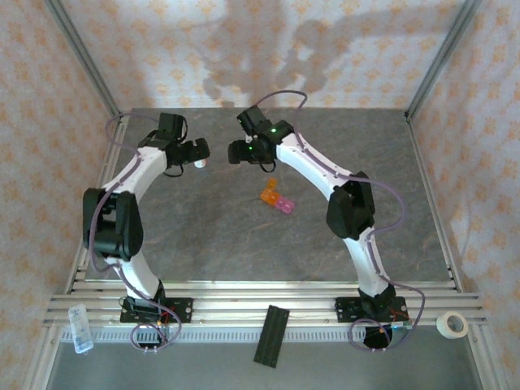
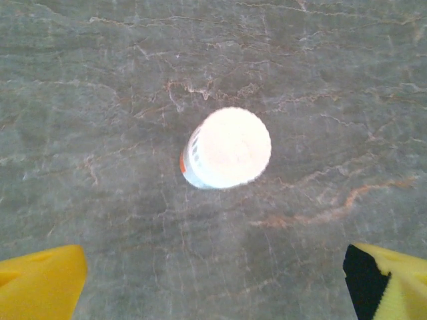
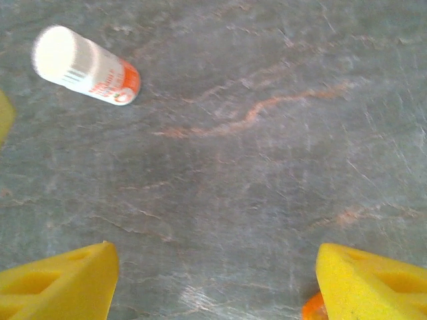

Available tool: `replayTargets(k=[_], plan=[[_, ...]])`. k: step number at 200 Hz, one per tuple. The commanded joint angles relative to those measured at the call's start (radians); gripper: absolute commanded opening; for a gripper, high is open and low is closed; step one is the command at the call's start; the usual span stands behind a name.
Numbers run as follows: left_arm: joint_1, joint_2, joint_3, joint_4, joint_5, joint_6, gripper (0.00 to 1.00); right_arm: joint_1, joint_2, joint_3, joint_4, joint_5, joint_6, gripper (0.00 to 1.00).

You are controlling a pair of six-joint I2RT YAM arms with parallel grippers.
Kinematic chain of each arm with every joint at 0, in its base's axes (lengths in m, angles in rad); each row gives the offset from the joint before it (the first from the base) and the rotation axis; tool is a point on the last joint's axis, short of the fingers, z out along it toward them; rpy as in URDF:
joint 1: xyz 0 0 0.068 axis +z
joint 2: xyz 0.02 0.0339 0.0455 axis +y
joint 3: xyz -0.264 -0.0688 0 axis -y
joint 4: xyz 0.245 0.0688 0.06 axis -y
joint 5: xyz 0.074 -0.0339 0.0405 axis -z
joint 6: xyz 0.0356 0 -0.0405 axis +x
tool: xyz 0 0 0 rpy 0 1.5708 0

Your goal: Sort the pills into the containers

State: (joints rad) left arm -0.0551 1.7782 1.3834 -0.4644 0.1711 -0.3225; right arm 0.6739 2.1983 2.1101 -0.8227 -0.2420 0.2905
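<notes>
Sorting looks barely begun: the white bottle (image 2: 227,148) stands capped with the left gripper (image 2: 213,287) above it and the right gripper (image 3: 213,280) beside it, both with jaws apart and empty, while the orange-and-pink containers (image 1: 276,197) sit near it, seemingly unfilled.

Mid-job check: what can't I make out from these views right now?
- Contents: top external, the orange and pink containers are too small to show any pills inside.
- White bottle: left wrist, its own cap hides most of the label; right wrist, the print is blurred.
- Orange object: right wrist, cut off by the bottom edge.
</notes>
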Motion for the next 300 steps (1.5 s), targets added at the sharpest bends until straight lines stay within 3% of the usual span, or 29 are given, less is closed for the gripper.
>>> replayTargets(k=[1,46,78,149,179,213,300], plan=[[0.000,0.084,0.108,-0.061,-0.027,0.051,1.00,-0.033,-0.104,-0.095,0.028,0.030,0.020,0.78],[-0.013,0.287,0.298,-0.111,-0.062,0.069,0.99,-0.084,-0.280,-0.372,0.108,0.040,0.003,0.78],[-0.030,0.401,0.411,-0.162,-0.094,0.086,0.91,-0.110,-0.388,-0.519,0.143,0.052,-0.011,0.78],[-0.061,0.466,0.474,-0.196,-0.106,0.077,0.31,-0.125,-0.517,-0.708,0.193,0.071,-0.023,0.78],[-0.093,0.408,0.427,-0.202,-0.112,0.085,0.24,-0.126,-0.559,-0.751,0.211,0.066,-0.012,0.78],[-0.149,0.270,0.319,-0.198,-0.115,0.092,0.24,-0.126,-0.617,-0.796,0.228,0.075,0.005,0.78],[-0.379,-0.151,-0.131,-0.087,-0.126,-0.019,0.24,-0.129,-0.748,-0.940,0.250,0.128,0.069,0.79]])
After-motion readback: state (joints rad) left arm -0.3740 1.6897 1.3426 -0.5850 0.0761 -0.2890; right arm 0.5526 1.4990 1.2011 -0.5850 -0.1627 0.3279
